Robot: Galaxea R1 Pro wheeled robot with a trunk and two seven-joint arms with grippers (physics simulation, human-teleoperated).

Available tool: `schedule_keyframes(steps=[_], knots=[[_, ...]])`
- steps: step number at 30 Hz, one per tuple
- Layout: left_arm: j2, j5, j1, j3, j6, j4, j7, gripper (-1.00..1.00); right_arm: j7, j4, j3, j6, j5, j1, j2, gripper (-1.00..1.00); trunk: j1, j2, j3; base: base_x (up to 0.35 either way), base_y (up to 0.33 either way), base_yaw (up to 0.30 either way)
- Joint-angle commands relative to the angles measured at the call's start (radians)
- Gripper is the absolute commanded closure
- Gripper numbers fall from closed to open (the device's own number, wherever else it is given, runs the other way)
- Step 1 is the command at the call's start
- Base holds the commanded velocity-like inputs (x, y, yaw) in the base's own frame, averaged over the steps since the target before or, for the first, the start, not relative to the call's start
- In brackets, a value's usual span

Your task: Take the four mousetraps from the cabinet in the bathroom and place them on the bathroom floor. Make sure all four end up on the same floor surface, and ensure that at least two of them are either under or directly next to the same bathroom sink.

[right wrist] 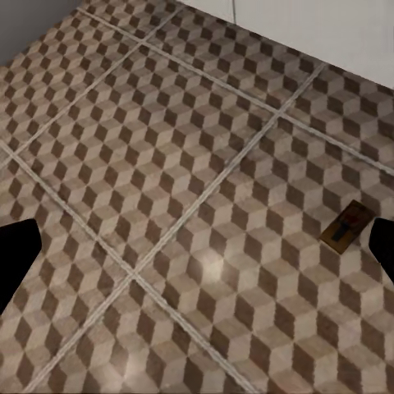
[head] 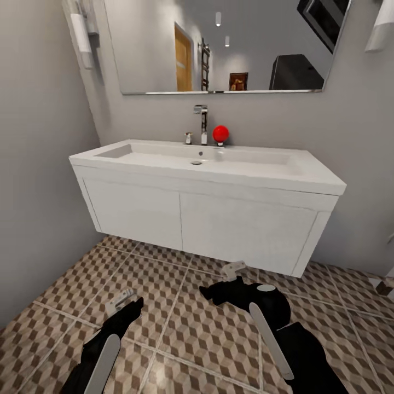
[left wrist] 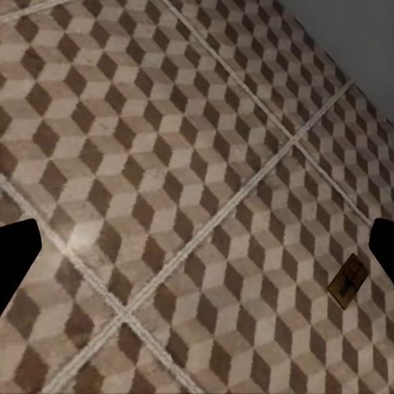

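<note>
The white sink (head: 306, 174) with its chrome faucet (head: 201, 123) tops a floating white vanity (head: 164, 213) straight ahead. Below it lies the cube-patterned bathroom floor (head: 175, 306). My left gripper (head: 123, 302) and right gripper (head: 233, 270) both hang low over the tiles in front of the vanity. In the left wrist view a small tan mousetrap (left wrist: 348, 281) lies flat on the floor near one finger of the open left gripper (left wrist: 197, 250). The right wrist view also has a mousetrap (right wrist: 346, 225) on the tiles, beside the open right gripper (right wrist: 197, 250). The cabinet is in view.
A red ball (head: 220, 133) sits on the sink's back ledge by the faucet. A grey wall (head: 38, 191) closes the left side, and a mirror (head: 219, 44) hangs above the sink. There is a gap between the vanity's underside and the floor.
</note>
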Motion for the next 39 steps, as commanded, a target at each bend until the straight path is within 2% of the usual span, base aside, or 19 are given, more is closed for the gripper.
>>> schedule_keyframes(steps=[1, 3, 13, 39], knots=[[0.0, 0.0, 0.0, 0.0, 0.0, 0.0, 0.0, -1.0, 0.002, 0.0, 0.0, 0.0, 0.0, 0.0, 0.0, -1.0, 0.0, 0.0, 0.004, 0.0, 0.0, 0.288], [0.0, 0.0, 0.0, 0.0, 0.0, 0.0, 0.0, -1.0, 0.004, 0.0, 0.0, 0.0, 0.0, 0.0, 0.0, -1.0, -0.001, 0.001, 0.011, 0.0, 0.0, 0.288], [0.0, 0.0, 0.0, -0.001, 0.0, 0.002, 0.001, -1.0, 0.011, 0.001, -0.001, -0.001, 0.0, 0.0, 0.0, -1.0, -0.04, 0.071, 0.042, 0.0, 0.0, 0.2], [-0.002, -0.001, 0.0, -0.004, 0.002, 0.005, 0.003, -1.0, 0.027, 0.001, -0.003, -0.007, 0.002, 0.0, -0.005, -1.0, -0.139, 0.253, 0.123, 0.0, 0.0, 0.008]])
